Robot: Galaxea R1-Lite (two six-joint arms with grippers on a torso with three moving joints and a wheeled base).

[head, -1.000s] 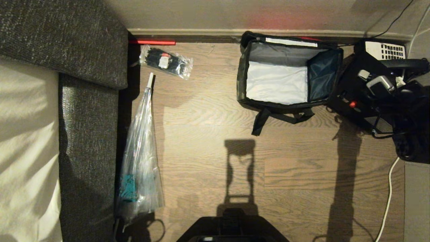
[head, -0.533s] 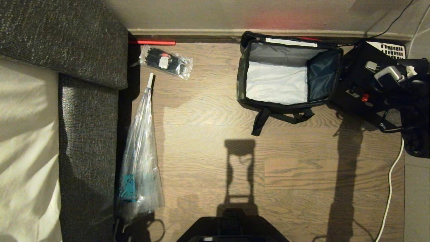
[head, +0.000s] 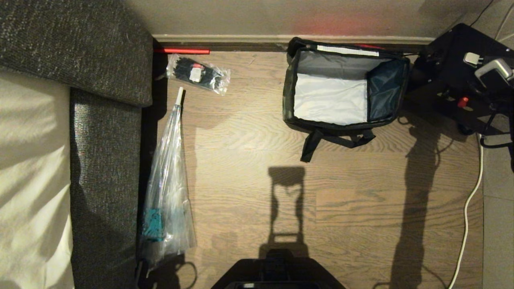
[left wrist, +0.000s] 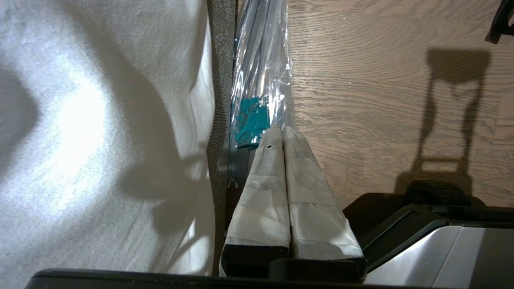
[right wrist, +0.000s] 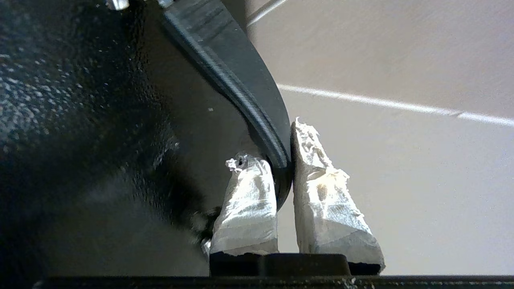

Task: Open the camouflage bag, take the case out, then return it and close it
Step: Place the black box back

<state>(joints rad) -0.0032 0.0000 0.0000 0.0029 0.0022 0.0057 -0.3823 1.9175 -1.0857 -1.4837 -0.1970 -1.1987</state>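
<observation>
The camouflage bag [head: 287,93] stands open on the wood floor by the back wall. Its pale interior is empty, and a black strap [head: 311,146] trails toward me. To its right the black case [head: 445,76] hangs tilted above the floor, near the wall. My right gripper [right wrist: 281,148] is shut on the dark curved bar [right wrist: 257,100] on top of the case, one finger on either side of it. In the right wrist view the case's black body [right wrist: 100,120] fills the left side. My left gripper [left wrist: 283,132] is shut and empty, parked beside the sofa edge.
A dark grey sofa [head: 80,52] with a pale cover runs down the left. Next to it lie a clear wrapped umbrella [head: 168,180] and a packet of black cable ties [head: 198,74]. A white cable [head: 468,216] runs along the right edge. My base [head: 277,273] shows at the bottom.
My right gripper has carried the case away from the bag, toward the back wall and the right corner. The bag has not moved.
</observation>
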